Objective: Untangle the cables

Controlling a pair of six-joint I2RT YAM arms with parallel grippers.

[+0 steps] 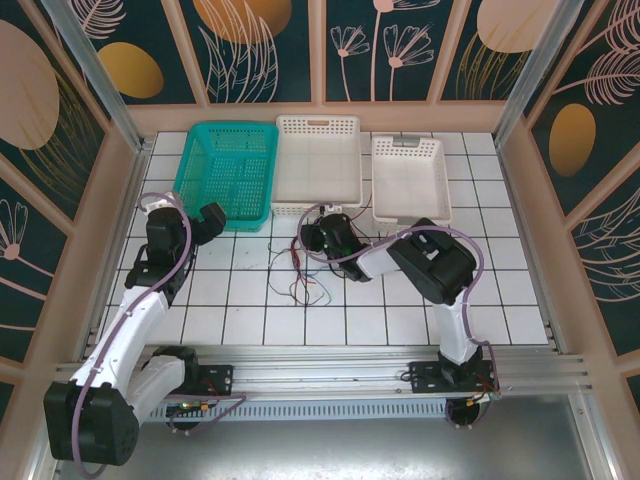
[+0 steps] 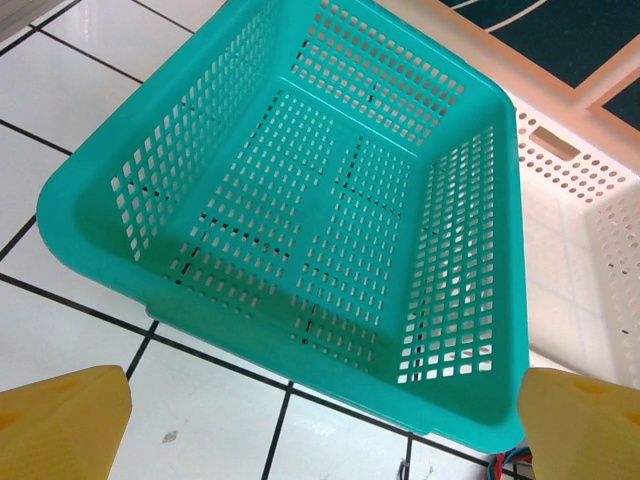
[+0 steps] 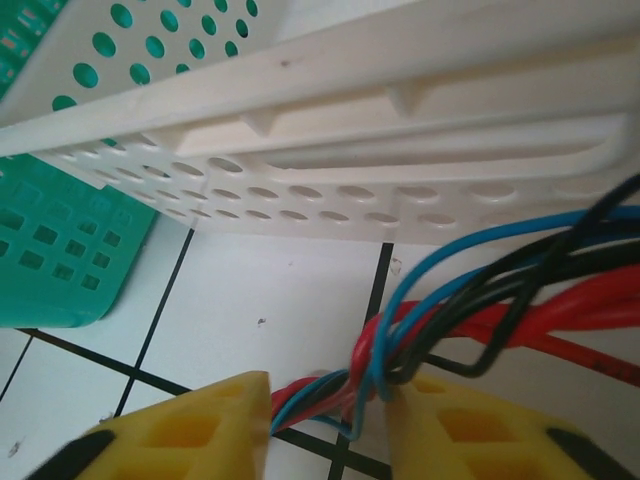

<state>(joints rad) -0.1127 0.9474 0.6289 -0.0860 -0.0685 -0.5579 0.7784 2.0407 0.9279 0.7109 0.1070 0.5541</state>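
- Your cables (image 1: 303,278) lie on the desk (image 1: 500,300) just in front of the white basket (image 1: 320,165). They are one clump, with red, black and blue strands crossing and wrapping together, so nothing looks separated yet.
- The clump's long axis runs from the basket's front wall toward your near edge, with the loose ends trailing nearward.
- The right fingers (image 3: 180,435) stand close on either side of the bundle, with wires in the gap. You cannot tell whether they pinch it.
- The left fingers (image 2: 60,425) are spread wide by the teal basket (image 2: 300,200), holding nothing.

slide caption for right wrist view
Right gripper straddling thin red, black and blue wires beside a white perforated plastic basket
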